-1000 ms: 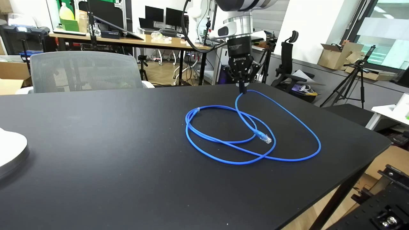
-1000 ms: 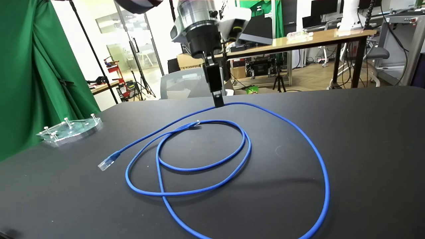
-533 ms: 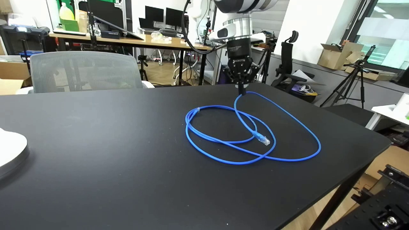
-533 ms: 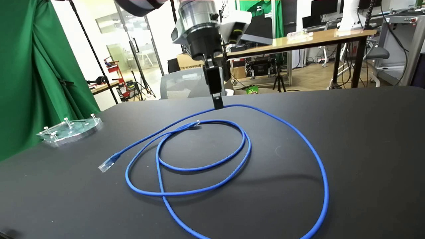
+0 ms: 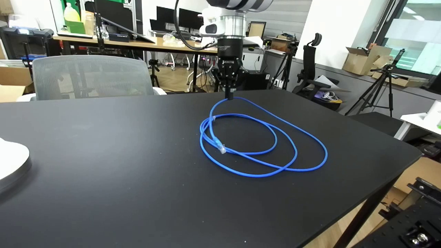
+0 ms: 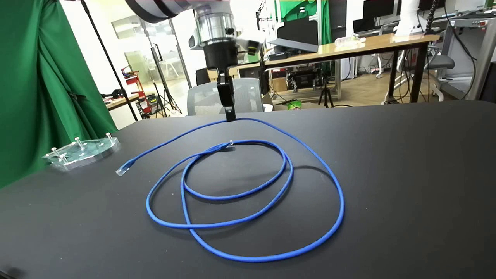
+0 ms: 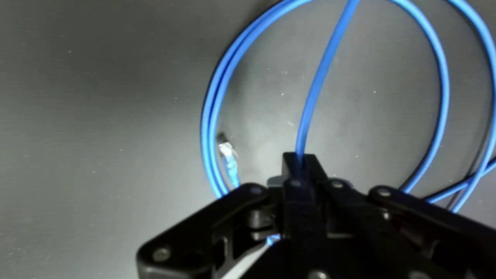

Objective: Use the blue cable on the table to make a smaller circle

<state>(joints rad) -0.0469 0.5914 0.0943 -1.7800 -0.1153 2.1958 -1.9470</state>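
The blue cable (image 5: 255, 176) lies in overlapping loops on the black table (image 5: 103, 155). It also shows in an exterior view (image 6: 341, 201) and the wrist view (image 7: 316, 87). My gripper (image 5: 229, 96) is shut on a strand of it and holds that strand just above the far part of the table, as seen in an exterior view (image 6: 230, 115) and the wrist view (image 7: 300, 159). The held strand ends in a clear plug (image 5: 222, 148); I cannot tell if this plug touches the table. The other plug (image 6: 229, 143) lies by the inner coils. A wide outer loop runs from the gripper.
A clear plate with bolts (image 6: 81, 153) sits at the table's edge near a green curtain (image 6: 35, 89). A white rounded object (image 5: 13, 160) is at the left edge. A mesh chair (image 5: 93, 77) stands behind the table.
My gripper has moved left in both exterior views, carrying the held strand and its plug along. The outer loop has drawn in and is smaller. The inner coils have stayed put.
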